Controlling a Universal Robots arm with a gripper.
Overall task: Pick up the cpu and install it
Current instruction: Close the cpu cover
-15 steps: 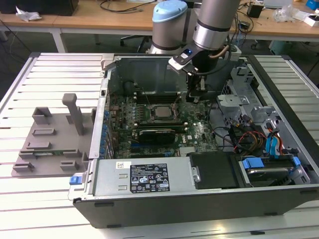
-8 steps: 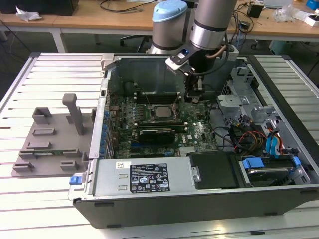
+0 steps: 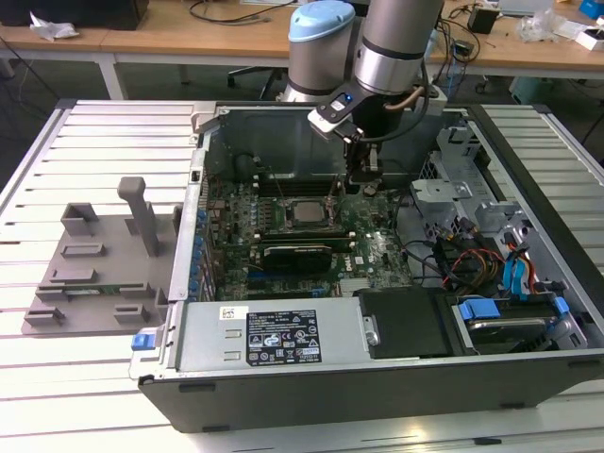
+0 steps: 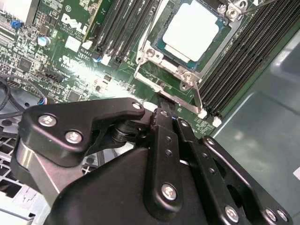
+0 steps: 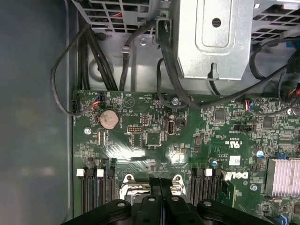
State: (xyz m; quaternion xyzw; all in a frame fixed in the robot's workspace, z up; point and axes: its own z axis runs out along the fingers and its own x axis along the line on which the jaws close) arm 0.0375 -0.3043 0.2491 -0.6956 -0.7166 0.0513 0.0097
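Grey-and-blue robot arm (image 3: 392, 47) reaching down from above, wrist angled, black gripper (image 3: 364, 177) pointing downward, jaws pressed together

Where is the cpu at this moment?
The cpu lies in the motherboard socket, between the memory slots; in the exterior view the pincer hangs close on its right.

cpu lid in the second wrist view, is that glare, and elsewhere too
Second wrist view: yes, the cpu lid is washed near white, with glare on the motherboard; first wrist view: milder sheen on the board; exterior view: lid evenly grey.
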